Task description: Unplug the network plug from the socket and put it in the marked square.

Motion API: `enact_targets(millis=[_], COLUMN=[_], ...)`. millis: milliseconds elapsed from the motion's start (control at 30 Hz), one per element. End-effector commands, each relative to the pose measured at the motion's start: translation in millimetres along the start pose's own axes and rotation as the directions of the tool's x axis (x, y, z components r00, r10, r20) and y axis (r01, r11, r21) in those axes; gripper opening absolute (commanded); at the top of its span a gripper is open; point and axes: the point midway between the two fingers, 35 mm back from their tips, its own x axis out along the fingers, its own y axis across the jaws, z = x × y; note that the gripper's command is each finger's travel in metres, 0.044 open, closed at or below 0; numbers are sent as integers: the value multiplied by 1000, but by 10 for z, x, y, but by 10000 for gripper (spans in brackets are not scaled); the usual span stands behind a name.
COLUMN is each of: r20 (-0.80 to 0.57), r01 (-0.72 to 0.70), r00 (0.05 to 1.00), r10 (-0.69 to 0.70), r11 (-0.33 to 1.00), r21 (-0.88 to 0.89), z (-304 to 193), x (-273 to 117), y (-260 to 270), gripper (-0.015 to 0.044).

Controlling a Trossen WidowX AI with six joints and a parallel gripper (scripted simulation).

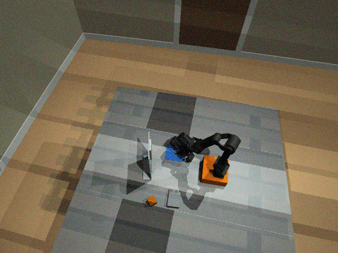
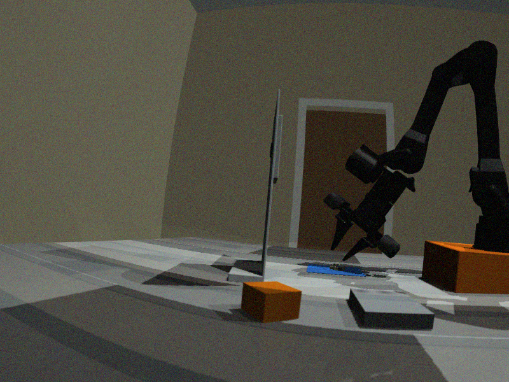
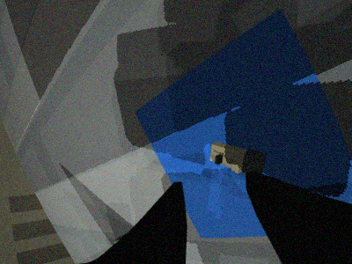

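Top view: we see the black parallel-jaw gripper (image 1: 179, 151) (image 2: 338, 254) (image 3: 214, 185) over the flat blue marked square (image 1: 171, 157) (image 2: 320, 269) (image 3: 238, 220), right of the thin grey upright panel (image 1: 148, 158) (image 2: 269, 197). Exterior view: we observe both fingertips above the square, parted and released; an orange cube (image 2: 271, 302) sits at the near side. Wrist view: we locate the small tan-and-dark network plug (image 1: 175, 152) (image 2: 334, 267) (image 3: 231, 156) on the square, outside the socket and ungripped.
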Motion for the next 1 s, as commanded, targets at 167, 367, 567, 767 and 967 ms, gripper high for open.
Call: enact_targets(millis=[167, 367, 567, 767, 967], r20=[0, 0, 0, 1, 1], r01=[0, 0, 0, -1, -1], r00=[1000, 1000, 1000, 1000, 1000], r10=[0, 0, 0, 1, 1], r11=[1000, 1000, 1000, 1000, 1000], r21=[0, 0, 0, 0, 0], z=[2, 3, 4, 4, 5], x=[-81, -123, -185, -250, -320], y=[-1, 35, 94, 150, 204], gripper=[156, 156, 156, 156, 156])
